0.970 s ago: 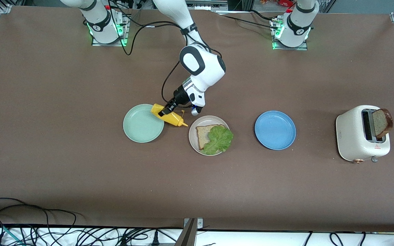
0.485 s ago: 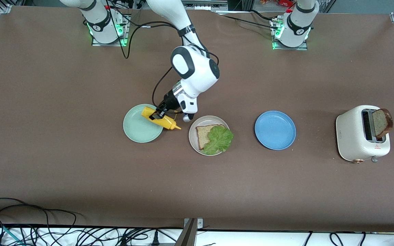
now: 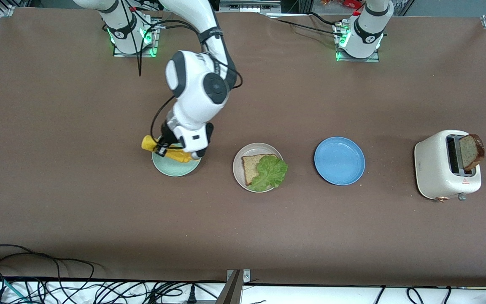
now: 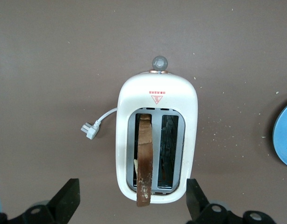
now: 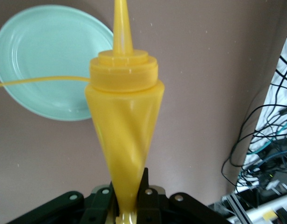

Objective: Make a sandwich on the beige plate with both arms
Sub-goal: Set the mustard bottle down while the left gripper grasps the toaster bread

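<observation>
Right gripper (image 3: 163, 145): clamped on the yellow bottle (image 3: 165, 151), which it carries on its side over the mint plate (image 3: 174, 168), nozzle toward the beige plate (image 3: 239, 174).
Left gripper (image 4: 134, 205): fingers spread wide, nothing between them, hanging over the toaster (image 4: 156, 140) at the left arm's end of the table.
Sandwich: half built. One slice (image 3: 251, 165) lies on the beige plate with the lettuce (image 3: 271, 172) lapping over it; the top slice (image 3: 471, 151) stands in a toaster slot.
Blue plate (image 3: 339, 160): bare, between beige plate and toaster.
Risk, bottle: your grip sits at the squeezed middle, so it could twist, slip or squirt when you set it down.
Risk, bread: come down off-centre and you may crush the slice or tip the toaster.
Risk, lettuce: it overhangs the slice, so a careless top slice could push it off.
</observation>
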